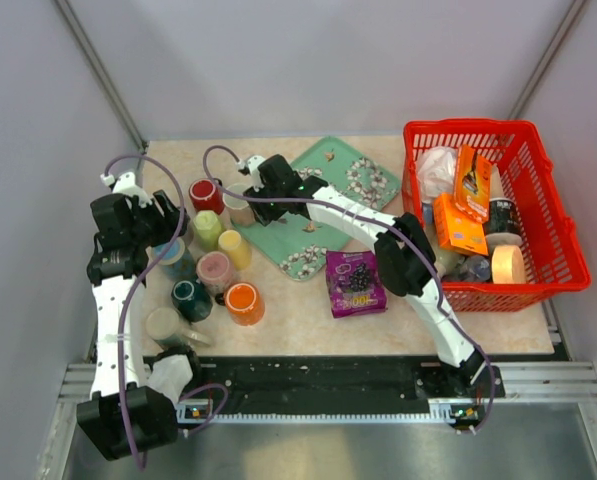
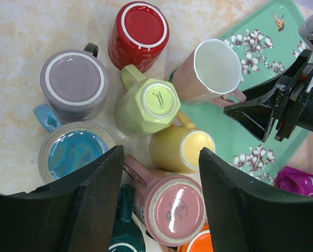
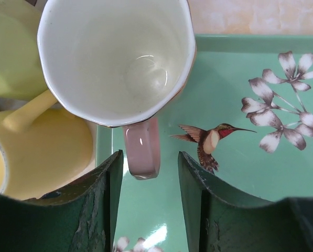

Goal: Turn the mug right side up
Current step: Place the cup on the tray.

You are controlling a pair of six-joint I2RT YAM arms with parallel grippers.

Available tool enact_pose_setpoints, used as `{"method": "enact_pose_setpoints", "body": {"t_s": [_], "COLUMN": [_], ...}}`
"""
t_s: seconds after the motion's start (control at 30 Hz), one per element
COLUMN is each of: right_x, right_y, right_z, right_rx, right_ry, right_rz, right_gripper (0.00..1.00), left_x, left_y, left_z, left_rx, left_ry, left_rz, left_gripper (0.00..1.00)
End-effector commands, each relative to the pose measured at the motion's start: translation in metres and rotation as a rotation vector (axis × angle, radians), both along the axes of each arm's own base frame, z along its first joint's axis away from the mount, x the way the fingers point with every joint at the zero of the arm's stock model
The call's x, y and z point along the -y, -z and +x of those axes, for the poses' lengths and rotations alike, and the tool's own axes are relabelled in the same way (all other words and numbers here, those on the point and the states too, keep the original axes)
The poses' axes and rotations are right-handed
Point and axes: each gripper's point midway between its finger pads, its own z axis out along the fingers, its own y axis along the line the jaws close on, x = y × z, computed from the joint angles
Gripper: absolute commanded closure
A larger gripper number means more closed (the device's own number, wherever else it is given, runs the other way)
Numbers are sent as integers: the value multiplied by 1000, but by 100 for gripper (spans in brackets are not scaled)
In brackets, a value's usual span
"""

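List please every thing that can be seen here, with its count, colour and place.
pale pink mug: one, white inside, upright, at the tray's edge
other mugs: nine, clustered on the table left of the tray: red mug, lilac mug, light green mug, yellow mug, blue mug, pink mug, teal mug, orange mug, grey-green mug
tray: one, mint green with flowers, centre rear
purple packet: one, on the table, near side of the tray
basket: one, red, right side, holding orange boxes among other items
table: one, beige
left gripper: one, black, open, above the mugs
right gripper: one, dark, open, either side of the pale pink mug's handle
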Motion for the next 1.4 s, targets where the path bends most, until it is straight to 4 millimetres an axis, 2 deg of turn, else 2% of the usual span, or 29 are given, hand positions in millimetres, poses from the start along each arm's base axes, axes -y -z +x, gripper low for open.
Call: {"method": "enact_pose_setpoints", "body": {"t_s": [0.0, 0.1, 0.3, 0.5, 0.57, 0.63, 0.77, 0.83, 0.87, 0.9, 1.03, 1.13, 1.23, 1.27, 1.37], "right_x": [-13, -17, -30, -17, -6, 4, 29, 40, 45, 50, 74, 99, 124, 130, 145], "right_y": [-29, -28, -36, -39, -42, -53, -81, -93, -101, -104, -113, -116, -124, -127, -135], "right_z": [3, -3, -30, -22, -19, -19, -24, -30, -33, -38, -62, -88, -107, -112, -122], "right_rx": [32, 11, -68, -22, 5, 30, 79, 106, 122, 131, 137, 115, 112, 112, 131], "right_ry": [-15, -54, -132, -90, -84, -100, -129, -149, -163, -171, -218, -256, -251, -250, -239], "right_rz": [71, 87, 150, 103, 76, 68, 70, 64, 65, 60, 30, 7, 5, 9, 18], "right_gripper": [54, 53, 55, 55, 44, 32, 25, 21, 19, 17, 12, 9, 9, 9, 9], "left_x": [0, -1, 0, 1, 1, 0, 13, 24, 31, 36, 63, 90, 110, 113, 119], "left_y": [-10, -11, -8, -4, -1, 2, 5, 6, 8, 11, 13, 17, 30, 30, 35], "left_z": [4, 5, 5, 4, 4, 2, -7, -15, -21, -29, -59, -97, -137, -144, -145], "left_rx": [48, 50, 42, 35, 27, 17, 7, 5, 0, -10, -3, 4, -6, 4, -19], "left_ry": [0, -1, 0, 7, 12, 19, 134, 222, 278, 329, 562, 804, 1035, 1073, 1136], "left_rz": [-5, -6, -11, -19, -8, 9, 39, 46, 52, 66, 96, 84, 95, 88, 89], "left_gripper": [36, 36, 36, 36, 36, 35, 32, 29, 22, 1, 1, 1, 1, 1, 3]}}
